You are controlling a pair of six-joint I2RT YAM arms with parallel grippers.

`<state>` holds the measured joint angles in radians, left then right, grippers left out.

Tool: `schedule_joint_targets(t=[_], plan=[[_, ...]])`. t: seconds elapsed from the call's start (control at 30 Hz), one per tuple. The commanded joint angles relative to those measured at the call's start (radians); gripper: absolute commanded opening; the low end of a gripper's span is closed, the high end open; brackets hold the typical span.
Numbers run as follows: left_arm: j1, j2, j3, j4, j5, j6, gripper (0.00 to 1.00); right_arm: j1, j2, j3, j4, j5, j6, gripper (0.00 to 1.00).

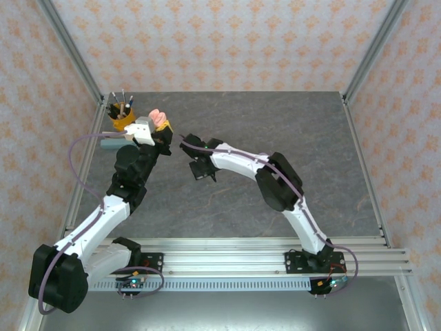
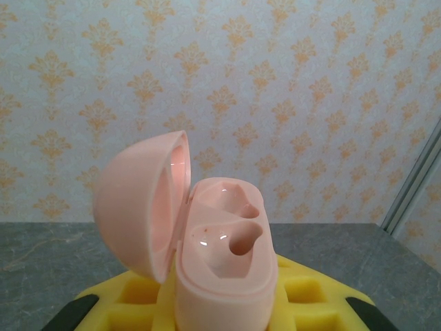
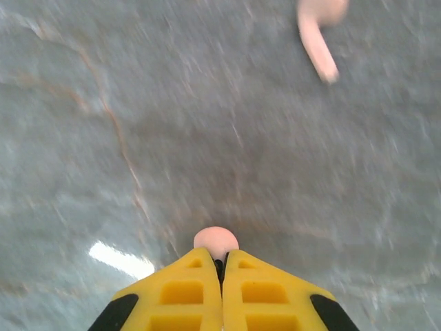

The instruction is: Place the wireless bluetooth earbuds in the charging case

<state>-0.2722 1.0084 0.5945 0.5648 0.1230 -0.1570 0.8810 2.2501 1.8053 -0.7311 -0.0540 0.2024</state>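
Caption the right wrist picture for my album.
Right gripper pinches a pink earbud; a second earbud lies on the grey table.

Charging case [image 2: 227, 227]: pale pink, rounded, upright in my left claw [image 2: 224, 293], left of and beyond my right claw [image 3: 222, 256]. Its lid is hinged open to the left and both sockets are empty. First earbud [image 3: 216, 241]: pale pink, pinched at the right claw tips, round head poking out. Second earbud [image 3: 318, 41]: pale pink, lying ahead-right of the right claw, stem pointing back toward me, blurred.

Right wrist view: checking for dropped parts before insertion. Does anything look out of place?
A pale pink earbud lies loose on the table, apart from the right gripper, which is shut on a small pink piece, likely the other earbud. Nothing looks damaged.
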Motion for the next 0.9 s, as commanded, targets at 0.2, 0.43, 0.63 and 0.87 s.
schedule_joint_targets(t=[0.2,0.43,0.63,0.87], plan=[[0.010,-0.015,0.035,-0.024,0.030,0.004,0.00,0.001,-0.264,-0.424,0.110,0.033,0.069,0.09],[0.009,-0.007,0.038,-0.036,0.044,0.002,0.00,-0.002,-0.261,-0.427,0.098,0.003,0.086,0.22],[0.009,-0.013,0.033,-0.040,0.043,0.000,0.00,-0.014,-0.231,-0.378,0.075,-0.007,0.080,0.28],[0.009,-0.008,0.036,-0.036,0.044,-0.001,0.00,-0.030,-0.214,-0.377,0.070,-0.030,0.078,0.29]])
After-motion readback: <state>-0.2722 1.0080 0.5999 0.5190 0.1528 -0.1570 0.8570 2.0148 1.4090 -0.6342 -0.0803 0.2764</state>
